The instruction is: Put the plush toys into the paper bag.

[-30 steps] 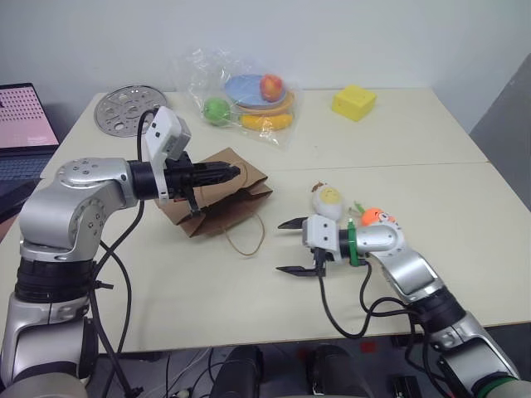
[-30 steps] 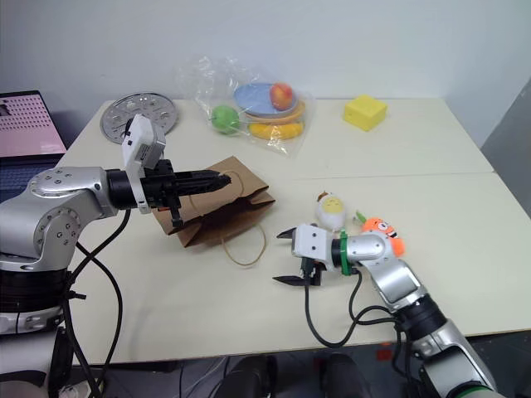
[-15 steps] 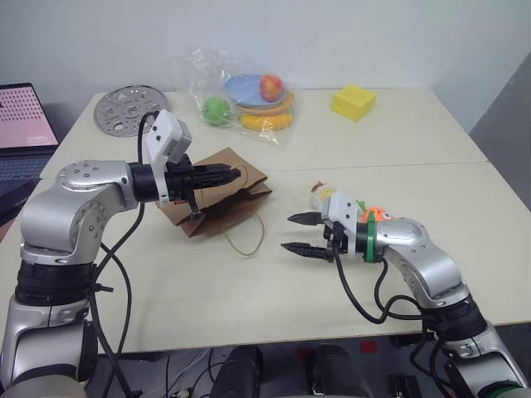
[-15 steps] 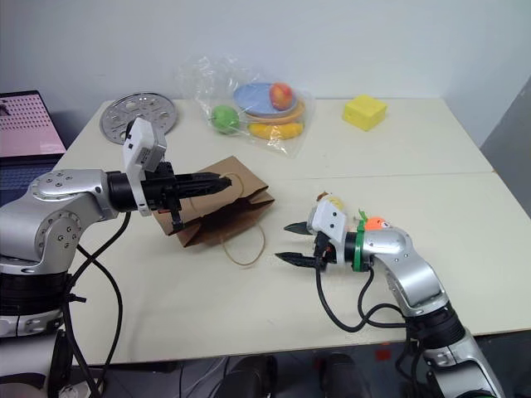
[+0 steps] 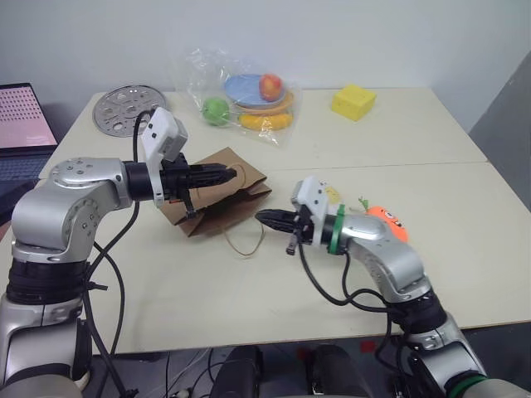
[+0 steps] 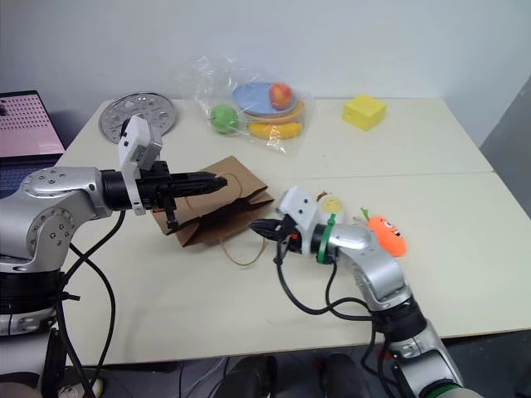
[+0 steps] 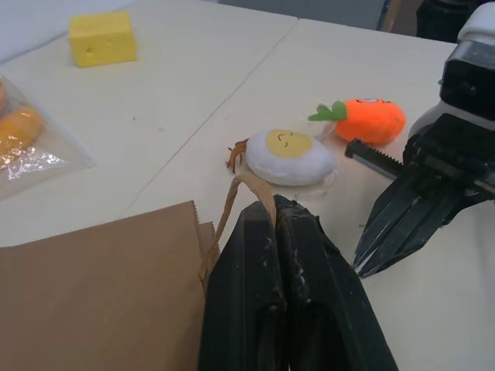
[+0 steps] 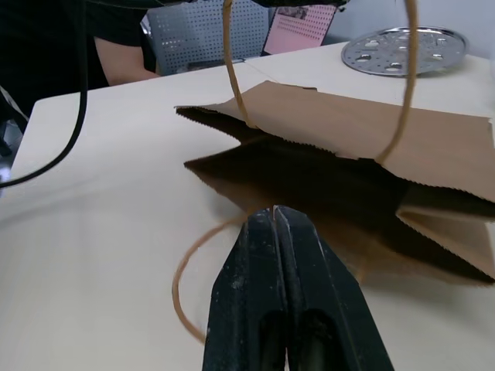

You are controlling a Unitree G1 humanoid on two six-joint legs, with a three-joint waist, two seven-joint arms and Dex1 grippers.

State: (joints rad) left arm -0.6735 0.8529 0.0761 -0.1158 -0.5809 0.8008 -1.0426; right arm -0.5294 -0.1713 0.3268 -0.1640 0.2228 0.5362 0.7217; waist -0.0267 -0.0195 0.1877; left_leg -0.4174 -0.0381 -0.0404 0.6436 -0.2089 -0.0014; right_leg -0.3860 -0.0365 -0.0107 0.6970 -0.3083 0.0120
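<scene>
Table (image 5: pixel 465 274): pale, with a seam across its middle.

Paper bag (image 5: pixel 217 199): brown, lying on its side left of centre, mouth open toward the right gripper. One twine handle (image 7: pixel 246 189) is lifted off the bag; the other handle (image 5: pixel 246 240) lies as a loop on the table in front of the mouth.

Left gripper (image 5: pixel 232 174): fingers closed, pinching the lifted handle above the bag's upper edge, pointing roughly level toward the table's centre.

Right gripper (image 5: pixel 264 220): fingers pressed together, holding nothing, tip pointing at the bag's mouth, just above the loose handle loop. Whether it touches the loop I cannot tell.

Egg (image 7: pixel 290 156): white plush with a yellow face, lying on the table just behind the right wrist, well apart from the bag. In the head views the wrist camera block covers most of it.

Carrot (image 5: pixel 384 219): orange plush with a cartoon face and green leaves, lying on the table just beside the egg, on the far side from the bag. Both toys are outside the bag.

Plastic bag (image 5: pixel 241 95): clear and crinkly, at the far edge, holding plates and toy fruit.

Yellow block (image 5: pixel 353 102): far edge, right of the plastic bag.

Metal disc (image 5: pixel 124 108): perforated, far left corner.

Laptop (image 5: pixel 25 124): open, beyond the table's left edge
</scene>
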